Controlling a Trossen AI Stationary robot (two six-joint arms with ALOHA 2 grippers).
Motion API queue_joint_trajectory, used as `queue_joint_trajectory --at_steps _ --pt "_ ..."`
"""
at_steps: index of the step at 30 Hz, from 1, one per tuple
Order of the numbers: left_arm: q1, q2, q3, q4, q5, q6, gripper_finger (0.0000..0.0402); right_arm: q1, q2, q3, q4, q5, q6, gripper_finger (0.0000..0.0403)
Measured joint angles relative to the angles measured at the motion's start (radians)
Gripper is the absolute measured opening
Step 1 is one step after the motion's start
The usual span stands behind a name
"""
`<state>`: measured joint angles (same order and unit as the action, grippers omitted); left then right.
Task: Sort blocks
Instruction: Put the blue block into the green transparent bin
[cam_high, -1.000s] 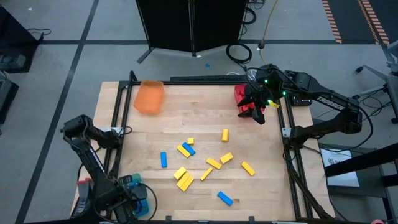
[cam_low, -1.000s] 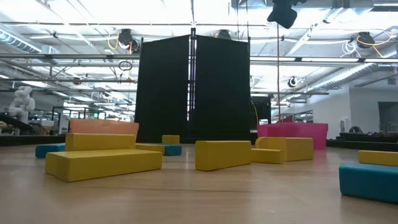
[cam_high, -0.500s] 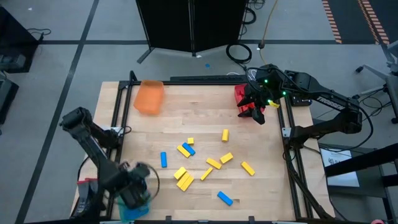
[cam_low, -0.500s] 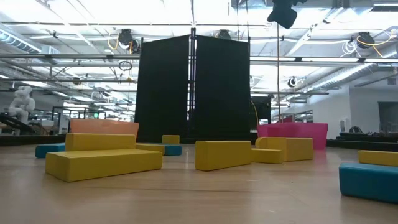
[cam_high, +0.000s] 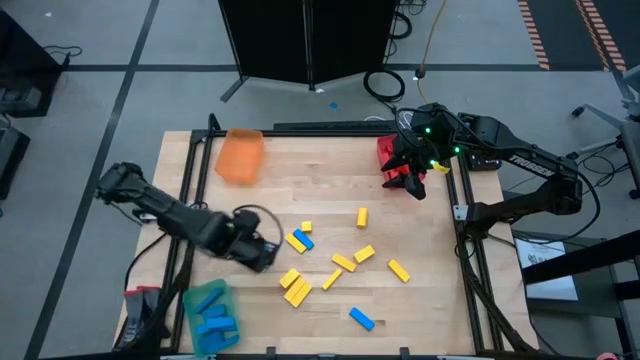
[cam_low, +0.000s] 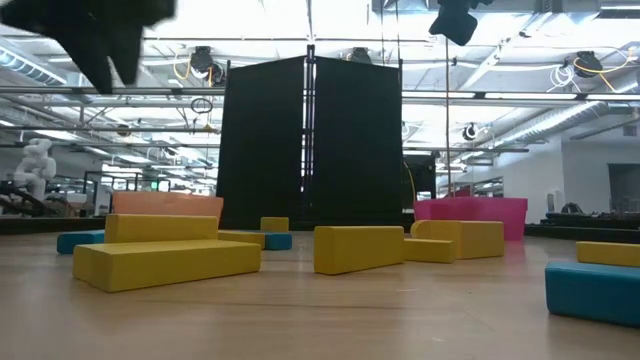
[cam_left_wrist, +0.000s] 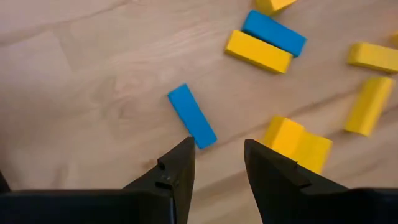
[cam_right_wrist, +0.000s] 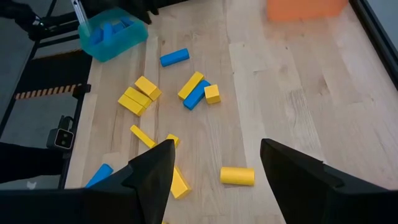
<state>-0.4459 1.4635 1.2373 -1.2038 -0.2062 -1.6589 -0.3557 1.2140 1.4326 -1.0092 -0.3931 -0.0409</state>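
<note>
On the wooden table (cam_high: 320, 180) an orange tray (cam_high: 240, 156) sits at the far left corner, a red tray (cam_high: 390, 158) at the far right corner under the right arm, and a green tray (cam_high: 211, 318) at the near left corner with several blue blocks lying in it. A black screen (cam_low: 310, 140) stands beyond the table's far edge. Nothing stands between the left gripper and the nearest loose blocks.

The blocks (cam_high: 330, 262) lie scattered over the middle and near part of the table, most of them yellow, a few blue. They are small, plain rectangular bricks, lying flat at assorted angles; some touch in pairs, such as a yellow and a blue one side by side. A single blue block (cam_left_wrist: 191, 116) lies alone just ahead of the left gripper's fingertips.

The left gripper (cam_high: 262, 253) hangs over the table just left of the cluster, its fingers (cam_left_wrist: 176, 171) parted with nothing between them. The right gripper (cam_high: 413, 183) waits above the red tray, its fingers (cam_right_wrist: 152, 171) spread wide and empty.
</note>
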Motion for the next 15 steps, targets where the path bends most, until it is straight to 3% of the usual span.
queue_joint_trajectory --at_steps 9,15 --pt "0.159 0.132 0.000 0.022 0.123 0.202 0.0153 0.000 0.000 0.000 -0.001 0.000 -0.001 0.0235" --pt "0.178 0.177 0.000 0.017 0.153 0.246 0.0205 0.000 0.000 0.000 -0.004 0.000 -0.002 0.0235"
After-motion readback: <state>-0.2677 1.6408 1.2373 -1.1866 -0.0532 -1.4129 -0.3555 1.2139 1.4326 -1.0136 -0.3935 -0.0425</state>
